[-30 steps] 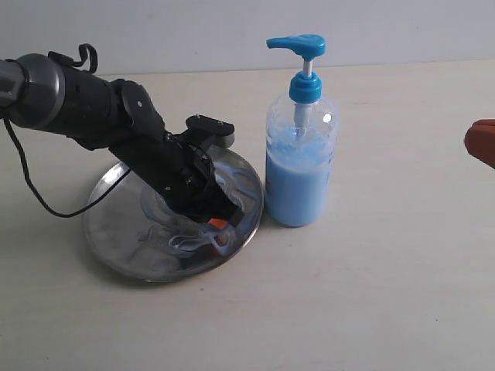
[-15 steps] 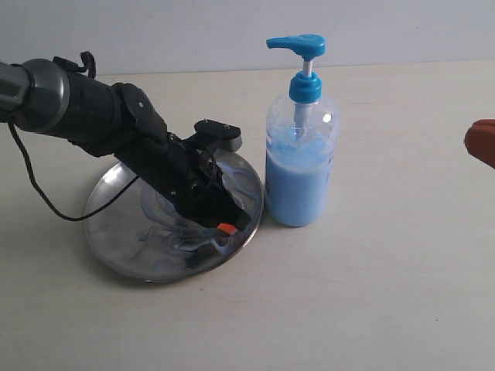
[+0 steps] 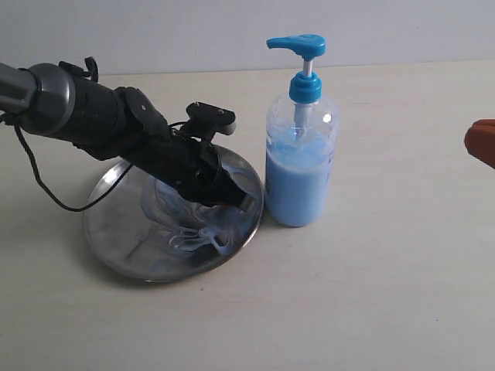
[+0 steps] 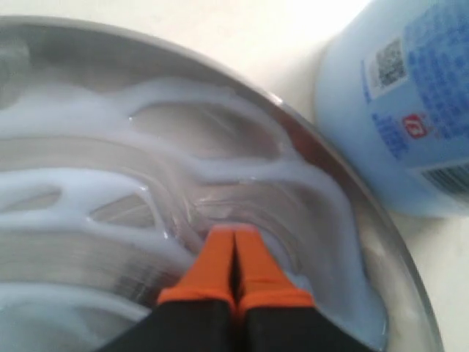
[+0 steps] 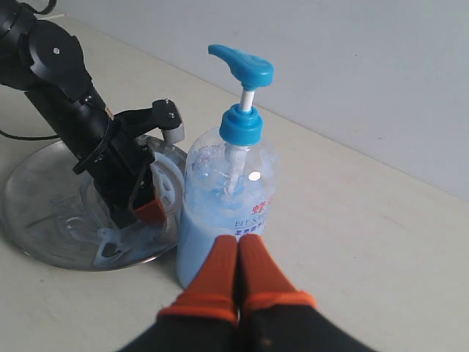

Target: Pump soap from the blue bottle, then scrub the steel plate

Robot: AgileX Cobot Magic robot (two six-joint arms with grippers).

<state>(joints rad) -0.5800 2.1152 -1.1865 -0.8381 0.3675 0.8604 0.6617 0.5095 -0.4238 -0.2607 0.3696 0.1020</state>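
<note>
Left gripper point(image 3: 234, 199): left of centre in the exterior view, at the end of a black arm that slants down from the left edge. Its orange fingertips point(image 4: 212, 268) are pressed flat together with nothing between them (the wrist view shows no gap at all). The tips are down in the wet film on the plate's right half.
Steel plate point(image 3: 112, 255): lower left of the exterior view, lying flat on the table, shiny grey with a low rim. Its right rim is just beside the bottle's base; whether they touch I cannot tell.
Soap point(image 3: 193, 234): pale blue-white streaks swirled over the plate's middle and right side, gathered around the gripper's tips.
Blue bottle point(image 3: 298, 182): centre of the frame, upright, just right of the plate. The pump head is raised with its spout pointing left, and light blue liquid fills well over half of the bottle.
Right gripper point(image 5: 236, 271): fingers closed tight on nothing, hanging above the table and short of the bottle. In the exterior view only an orange tip shows at the right edge, well apart from the bottle.
Table point(image 3: 371, 294): pale beige surface under everything.
</note>
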